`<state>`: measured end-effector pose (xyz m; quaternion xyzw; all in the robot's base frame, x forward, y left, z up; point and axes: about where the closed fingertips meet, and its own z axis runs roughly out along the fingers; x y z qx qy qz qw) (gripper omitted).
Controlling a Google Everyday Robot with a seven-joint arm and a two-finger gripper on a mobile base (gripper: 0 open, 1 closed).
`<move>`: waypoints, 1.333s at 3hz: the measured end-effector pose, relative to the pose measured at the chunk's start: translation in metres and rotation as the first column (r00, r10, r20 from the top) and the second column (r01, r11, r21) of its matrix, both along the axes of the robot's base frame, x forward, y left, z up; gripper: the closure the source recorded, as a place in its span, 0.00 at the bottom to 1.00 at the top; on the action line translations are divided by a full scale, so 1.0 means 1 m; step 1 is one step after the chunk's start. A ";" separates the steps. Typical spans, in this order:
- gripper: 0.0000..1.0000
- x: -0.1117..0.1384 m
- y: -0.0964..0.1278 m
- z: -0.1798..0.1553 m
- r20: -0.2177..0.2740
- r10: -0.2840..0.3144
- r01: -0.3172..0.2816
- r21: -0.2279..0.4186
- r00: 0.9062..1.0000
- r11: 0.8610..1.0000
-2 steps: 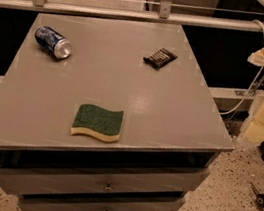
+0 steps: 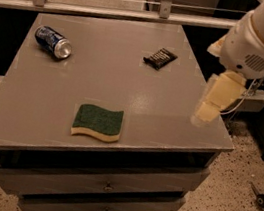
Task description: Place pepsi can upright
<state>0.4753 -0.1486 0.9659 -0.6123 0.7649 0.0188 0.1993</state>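
The pepsi can (image 2: 53,42) lies on its side near the far left corner of the grey table (image 2: 119,90), its silver end facing the front right. My gripper (image 2: 214,99) hangs over the table's right edge, cream-coloured and pointing down, well away from the can. Nothing is seen in its grasp.
A green sponge with a yellow base (image 2: 97,122) lies near the table's front edge. A dark snack-bar wrapper (image 2: 159,57) rests at the far right. Drawers (image 2: 102,188) sit under the tabletop. A metal rail (image 2: 113,13) runs behind the table.
The arm has swung in from the right so the gripper now hangs over the table's right edge. Can, sponge and wrapper lie where they were.
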 end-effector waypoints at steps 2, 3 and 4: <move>0.00 0.079 0.153 -0.014 -0.031 0.037 -0.030 0.200 0.999 0.979; 0.00 0.079 0.153 -0.014 -0.031 0.037 -0.030 0.200 0.999 0.979; 0.00 0.099 0.180 -0.015 -0.015 0.038 -0.033 0.258 0.999 0.966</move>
